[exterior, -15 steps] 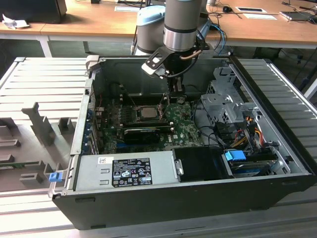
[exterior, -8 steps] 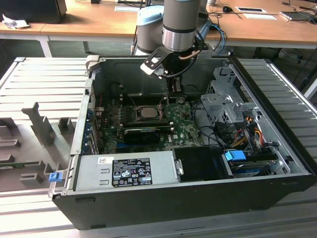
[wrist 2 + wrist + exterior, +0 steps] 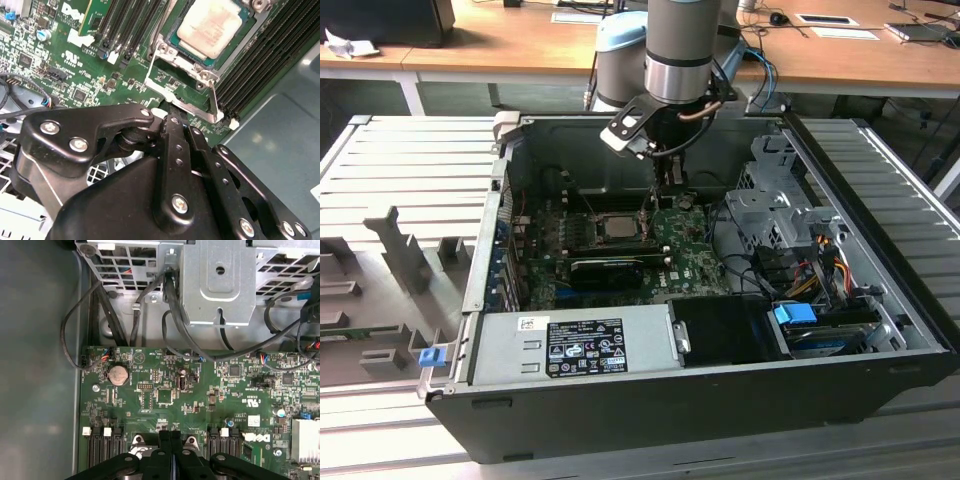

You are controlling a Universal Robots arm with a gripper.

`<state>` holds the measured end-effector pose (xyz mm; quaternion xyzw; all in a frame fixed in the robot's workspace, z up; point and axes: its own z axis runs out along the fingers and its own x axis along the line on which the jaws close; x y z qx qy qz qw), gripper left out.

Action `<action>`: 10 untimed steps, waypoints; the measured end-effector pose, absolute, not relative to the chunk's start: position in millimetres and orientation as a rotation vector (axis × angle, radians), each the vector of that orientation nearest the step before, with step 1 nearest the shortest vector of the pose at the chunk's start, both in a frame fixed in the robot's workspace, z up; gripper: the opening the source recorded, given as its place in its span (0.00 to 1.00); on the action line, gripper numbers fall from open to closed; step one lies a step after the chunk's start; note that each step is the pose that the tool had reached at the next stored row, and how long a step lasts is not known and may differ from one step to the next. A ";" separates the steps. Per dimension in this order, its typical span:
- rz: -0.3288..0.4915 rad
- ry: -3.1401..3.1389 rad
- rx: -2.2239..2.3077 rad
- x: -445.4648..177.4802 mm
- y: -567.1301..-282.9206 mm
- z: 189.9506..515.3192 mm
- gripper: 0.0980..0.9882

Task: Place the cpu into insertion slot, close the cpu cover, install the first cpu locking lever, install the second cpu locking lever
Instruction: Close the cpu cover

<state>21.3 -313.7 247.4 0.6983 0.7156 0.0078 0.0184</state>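
In the exterior view we are seeing the gripper [image 3: 646, 212] hanging inside the computer case [image 3: 620, 410], just beside the insertion slot [image 3: 592, 232] where the cpu [image 3: 617, 228] is lying. In the second wrist view we are finding the cpu cover [image 3: 214, 102] tilted up off the insertion slot, its edge right at the gripper's tip. In the first wrist view the fingers [image 3: 165, 440] are lying flat against each other.
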 end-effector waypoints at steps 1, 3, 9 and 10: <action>0.024 2.222 2.168 20.7 -313.7 247.4 0.01; 0.024 2.222 2.168 19.2 -313.7 247.3 0.01; 0.024 2.222 2.168 14.3 -313.7 247.2 0.01; 0.024 2.222 2.168 13.4 -313.7 247.2 0.01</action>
